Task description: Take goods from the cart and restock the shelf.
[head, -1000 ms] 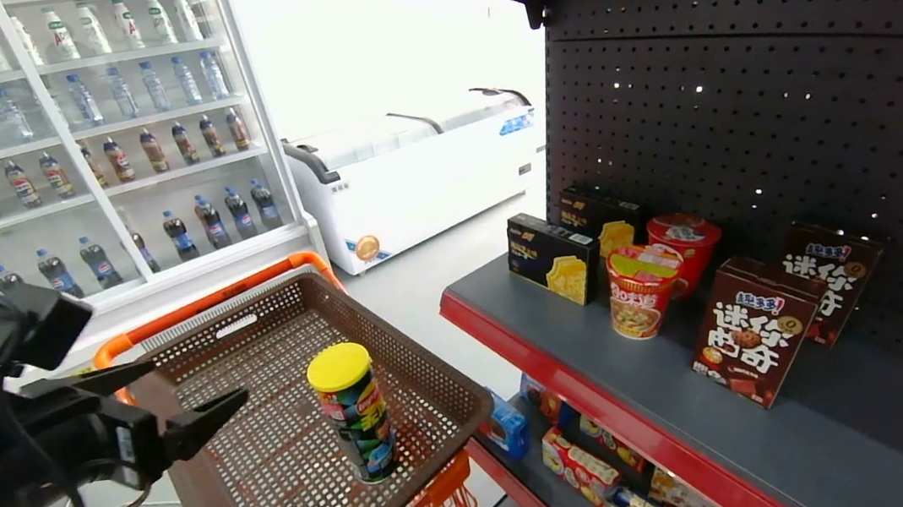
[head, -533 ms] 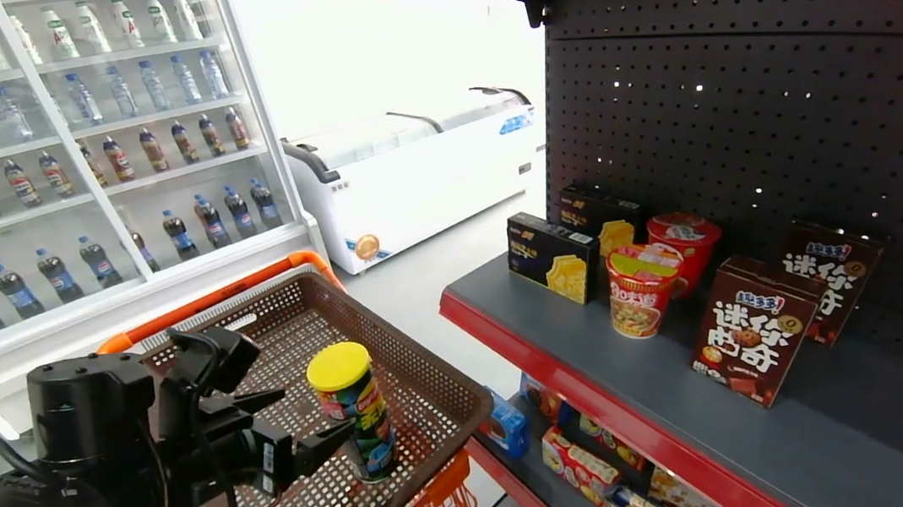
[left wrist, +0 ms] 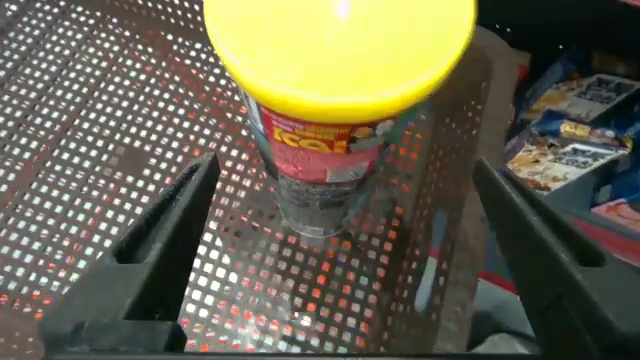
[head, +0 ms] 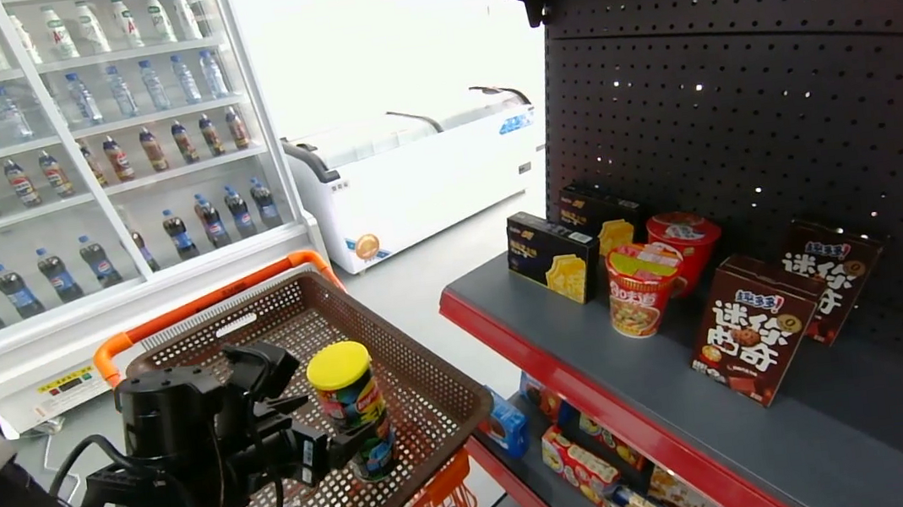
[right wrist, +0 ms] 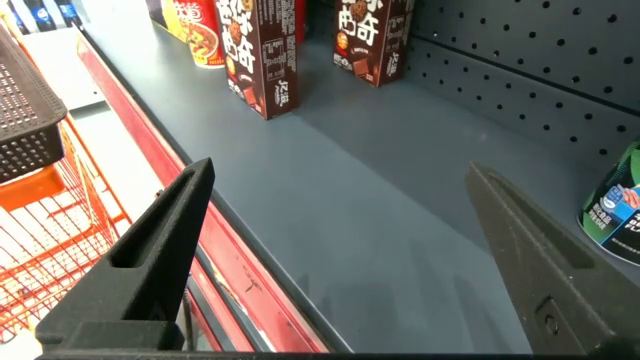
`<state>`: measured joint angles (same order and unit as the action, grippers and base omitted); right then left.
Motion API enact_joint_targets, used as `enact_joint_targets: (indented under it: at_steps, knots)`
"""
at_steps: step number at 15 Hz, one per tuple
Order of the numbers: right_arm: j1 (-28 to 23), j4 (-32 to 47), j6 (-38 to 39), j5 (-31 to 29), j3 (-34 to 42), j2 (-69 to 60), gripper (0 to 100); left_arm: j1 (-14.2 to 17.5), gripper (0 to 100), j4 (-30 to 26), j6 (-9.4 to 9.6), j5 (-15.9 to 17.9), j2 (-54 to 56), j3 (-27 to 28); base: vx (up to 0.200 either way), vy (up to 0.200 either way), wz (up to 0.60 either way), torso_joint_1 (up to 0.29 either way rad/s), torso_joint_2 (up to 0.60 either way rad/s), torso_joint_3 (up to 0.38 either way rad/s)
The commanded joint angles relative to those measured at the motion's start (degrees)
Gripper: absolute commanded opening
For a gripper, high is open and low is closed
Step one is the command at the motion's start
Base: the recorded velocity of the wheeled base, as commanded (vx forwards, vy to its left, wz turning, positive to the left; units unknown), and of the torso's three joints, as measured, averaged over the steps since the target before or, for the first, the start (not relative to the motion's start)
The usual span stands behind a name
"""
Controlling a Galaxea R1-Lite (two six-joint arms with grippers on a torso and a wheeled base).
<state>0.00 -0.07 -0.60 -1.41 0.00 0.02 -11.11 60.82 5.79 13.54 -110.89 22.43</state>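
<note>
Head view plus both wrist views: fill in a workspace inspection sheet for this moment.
Surface: grey shelf board, partly stocked.
Job's things: yellow-lidded cylindrical can upright in brown perforated basket.
Clutter: brown boxes, noodle cups, black boxes on the board.
Grippers: left gripper open, fingers either side of the can, not touching; right gripper open above the board.
Cables: black cables by the left arm.
Surroundings: glass-door drinks cooler, white chest freezer.
</note>
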Motion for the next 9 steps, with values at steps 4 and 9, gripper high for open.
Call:
enact_joint_targets:
  at_steps: [4,9]
  knots:
    - [0.0,0.0,0.0,0.0,0.0,0.0,100,-0.1,100,5.1,0.98,0.0,-10.3,2.1,0.000,0.000,0.00,0.000,0.00,0.000]
    - [0.0,0.0,0.0,0.0,0.0,0.0,100,-0.1,100,7.4,1.24,0.0,-16.4,9.6,0.000,0.000,0.00,0.000,0.00,0.000]
